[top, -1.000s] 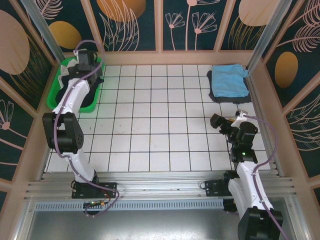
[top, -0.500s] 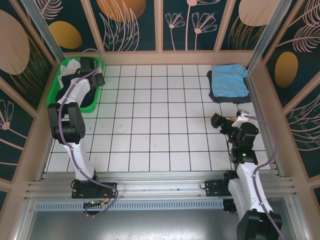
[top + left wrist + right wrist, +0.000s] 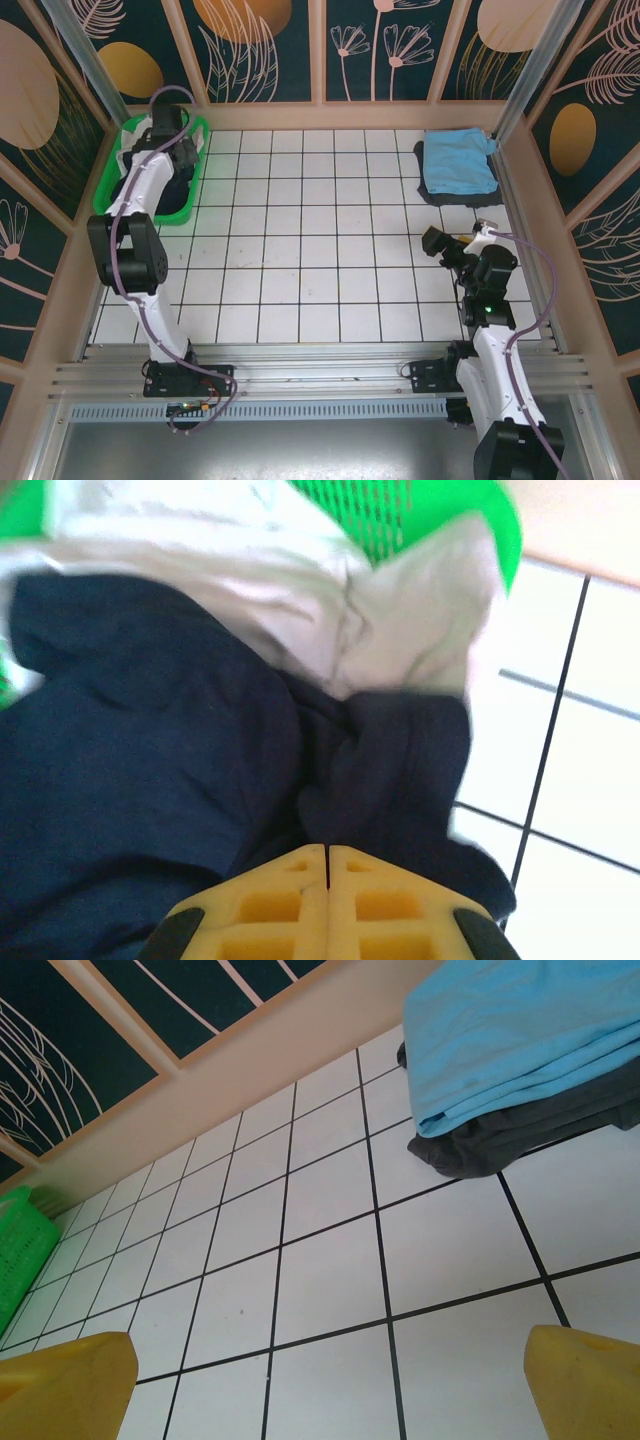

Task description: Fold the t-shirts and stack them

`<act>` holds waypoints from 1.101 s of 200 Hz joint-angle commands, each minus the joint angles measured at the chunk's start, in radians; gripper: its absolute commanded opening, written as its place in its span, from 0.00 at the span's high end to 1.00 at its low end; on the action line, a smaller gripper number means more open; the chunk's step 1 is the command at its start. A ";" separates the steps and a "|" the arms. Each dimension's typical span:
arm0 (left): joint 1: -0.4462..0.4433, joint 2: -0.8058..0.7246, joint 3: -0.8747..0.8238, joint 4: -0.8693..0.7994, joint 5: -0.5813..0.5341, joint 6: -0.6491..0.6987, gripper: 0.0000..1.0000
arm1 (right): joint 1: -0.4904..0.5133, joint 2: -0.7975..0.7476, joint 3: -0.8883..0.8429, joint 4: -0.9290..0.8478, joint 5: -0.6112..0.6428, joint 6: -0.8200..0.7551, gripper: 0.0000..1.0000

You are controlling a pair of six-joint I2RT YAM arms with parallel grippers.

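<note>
Upper left of the top view: my left tool [image 3: 328, 850] is pressed together, I judge on a bunched fold of the navy t-shirt [image 3: 150, 740]. The shirt lies in the green basket [image 3: 420, 520], dead ahead of this tool, with the white t-shirt [image 3: 300, 590] beyond. The left arm is nearer. At right, the right tool [image 3: 325, 1375] is spread, with the light blue t-shirt [image 3: 520, 1030] folded beyond it.

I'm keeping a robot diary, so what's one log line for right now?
left gripper: shut on navy t-shirt in green basket | right gripper: open | light blue t-shirt: folded on dark cloth
</note>
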 commanded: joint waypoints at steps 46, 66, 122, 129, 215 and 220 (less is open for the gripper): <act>-0.006 -0.480 0.075 0.334 0.094 0.005 1.00 | -0.009 -0.010 -0.023 0.049 -0.037 0.018 0.01; -0.038 -0.505 0.210 0.390 0.161 -0.010 1.00 | -0.011 -0.008 -0.020 0.044 -0.024 0.018 0.01; -0.267 -0.290 0.670 0.220 0.393 -0.041 1.00 | -0.014 -0.009 -0.022 0.046 -0.042 0.021 0.01; -0.298 -0.292 0.648 0.250 0.399 -0.032 1.00 | -0.014 -0.009 -0.022 0.043 -0.043 0.021 0.01; -0.443 -0.173 0.600 0.284 0.356 -0.041 1.00 | -0.016 -0.005 -0.023 0.042 -0.042 0.027 0.01; -0.443 -0.177 0.575 0.265 0.292 -0.042 1.00 | -0.016 -0.003 -0.023 0.040 -0.041 0.028 0.01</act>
